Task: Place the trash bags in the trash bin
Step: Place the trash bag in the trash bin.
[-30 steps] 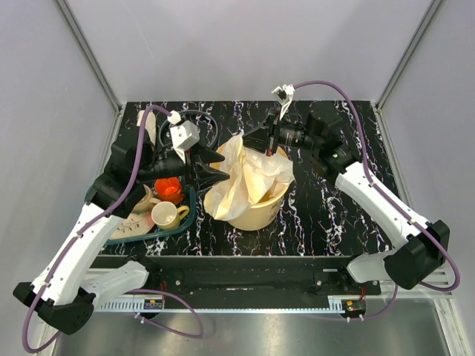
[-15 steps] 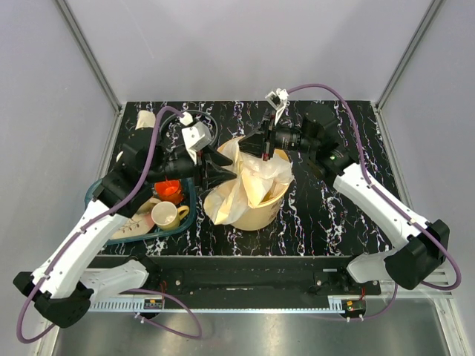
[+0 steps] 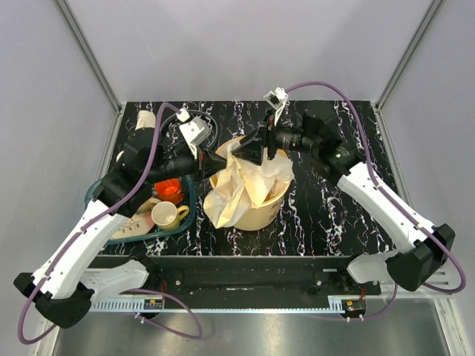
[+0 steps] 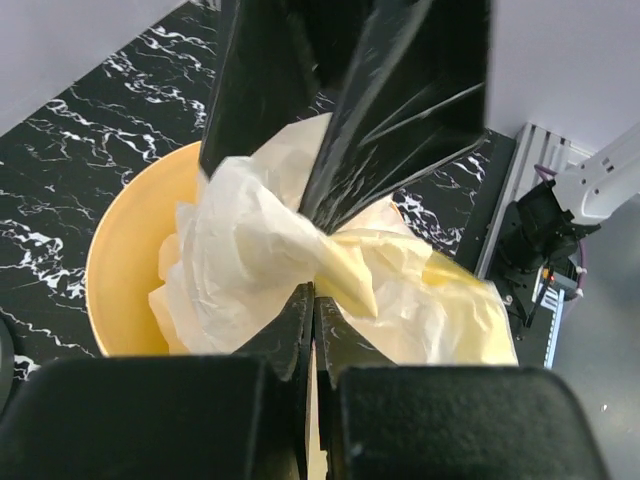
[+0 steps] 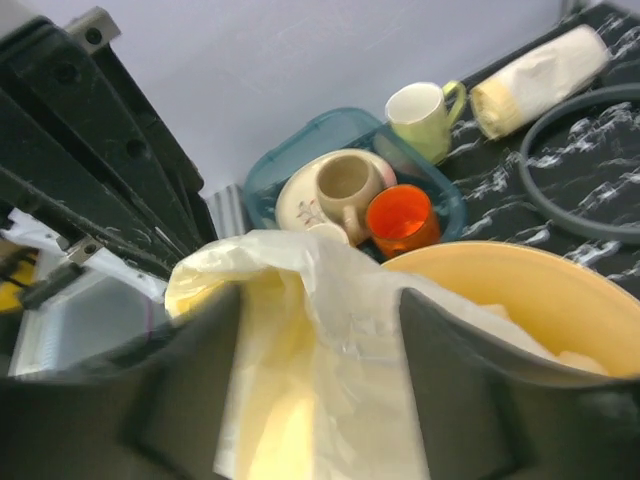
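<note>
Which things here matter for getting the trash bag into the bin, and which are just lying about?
For the job: bag, bin, left gripper pinching the bag, right gripper open around it.
Lying about: tray, orange cup, mug.

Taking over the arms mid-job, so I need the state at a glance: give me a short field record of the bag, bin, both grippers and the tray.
trash bin: upright on the table, beside the teal dish tray
trash bag: opened sheet draped over the bin mouth, part hanging outside its near-left wall
left gripper: shut, tips at the bag film; a pinch cannot be confirmed
right gripper: open, bag film between its fingers
teal dish tray: holds mugs and an orange cup
</note>
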Controlling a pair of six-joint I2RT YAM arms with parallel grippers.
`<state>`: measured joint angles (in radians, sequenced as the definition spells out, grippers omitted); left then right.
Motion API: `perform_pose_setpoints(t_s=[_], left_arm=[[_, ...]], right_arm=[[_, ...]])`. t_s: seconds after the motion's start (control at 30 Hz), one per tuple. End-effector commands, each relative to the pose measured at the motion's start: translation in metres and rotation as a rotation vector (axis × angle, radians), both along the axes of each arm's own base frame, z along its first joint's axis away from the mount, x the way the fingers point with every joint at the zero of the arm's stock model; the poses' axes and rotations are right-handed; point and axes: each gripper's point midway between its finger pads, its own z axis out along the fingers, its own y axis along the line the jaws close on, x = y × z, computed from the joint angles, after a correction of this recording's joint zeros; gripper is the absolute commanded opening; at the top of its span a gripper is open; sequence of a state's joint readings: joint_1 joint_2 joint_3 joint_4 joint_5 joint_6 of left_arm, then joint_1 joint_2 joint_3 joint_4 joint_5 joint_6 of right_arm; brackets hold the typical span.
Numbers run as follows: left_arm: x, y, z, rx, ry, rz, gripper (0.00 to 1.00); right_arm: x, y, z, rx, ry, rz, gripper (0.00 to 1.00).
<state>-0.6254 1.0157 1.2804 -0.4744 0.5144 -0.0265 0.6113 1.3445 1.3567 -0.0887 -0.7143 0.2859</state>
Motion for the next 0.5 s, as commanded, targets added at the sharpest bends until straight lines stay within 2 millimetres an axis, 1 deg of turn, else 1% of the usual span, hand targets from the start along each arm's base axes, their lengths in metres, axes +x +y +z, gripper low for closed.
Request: perform_pose_setpoints(t_s=[0.0, 0.03, 0.07, 0.1, 0.13, 0.17, 0.2, 0.23, 0.27, 0.3, 0.33, 0.4, 0.43, 0.47], left_arm=[[0.005, 0.017, 0.028, -0.066, -0.055, 0.075, 0.00], [0.010, 0.020, 0.029, -0.064, -0.045, 0.097, 0.00], [0.011, 0.022, 0.033, -0.076, -0.040, 0.093, 0.00], [0.015, 0.022, 0.033, -0.091, -0.007, 0.102, 0.00], [0.024, 0.028, 0.038, -0.114, -0.008, 0.130, 0.00], [0.023, 0.029, 0.042, -0.132, -0.001, 0.114, 0.00], [0.026, 0.029, 0.043, -0.147, 0.021, 0.115, 0.00], [0.030, 0.032, 0.046, -0.159, 0.015, 0.123, 0.00], [0.027, 0.031, 0.048, -0.164, 0.012, 0.103, 0.00], [0.026, 0.031, 0.048, -0.165, 0.001, 0.095, 0.00], [0.026, 0.031, 0.048, -0.165, -0.001, 0.089, 0.00], [0.022, 0.029, 0.047, -0.162, -0.003, 0.067, 0.00], [0.021, 0.029, 0.047, -0.160, -0.005, 0.064, 0.00], [0.019, 0.029, 0.047, -0.161, -0.007, 0.057, 0.00]], right_arm=[[-0.011, -0.023, 0.032, -0.113, -0.119, -0.042, 0.80], [-0.010, -0.029, 0.035, -0.140, -0.132, -0.073, 0.83], [-0.012, -0.036, 0.046, -0.149, -0.160, -0.093, 0.85], [-0.016, -0.044, 0.039, -0.197, -0.147, -0.104, 0.90], [-0.017, -0.052, 0.042, -0.222, -0.178, -0.128, 0.92], [-0.021, -0.059, 0.051, -0.234, -0.214, -0.138, 0.93], [-0.022, -0.070, 0.044, -0.281, -0.192, -0.169, 0.96], [-0.024, -0.076, 0.043, -0.306, -0.189, -0.179, 0.96], [-0.026, -0.083, 0.046, -0.332, -0.215, -0.187, 0.96], [-0.030, -0.091, 0.032, -0.393, -0.174, -0.187, 0.94], [-0.025, -0.098, 0.022, -0.436, -0.154, -0.217, 0.87], [-0.022, -0.107, 0.006, -0.494, -0.121, -0.228, 0.76], [-0.016, -0.109, -0.006, -0.526, -0.096, -0.239, 0.66], [-0.013, -0.109, -0.012, -0.542, -0.081, -0.245, 0.60]])
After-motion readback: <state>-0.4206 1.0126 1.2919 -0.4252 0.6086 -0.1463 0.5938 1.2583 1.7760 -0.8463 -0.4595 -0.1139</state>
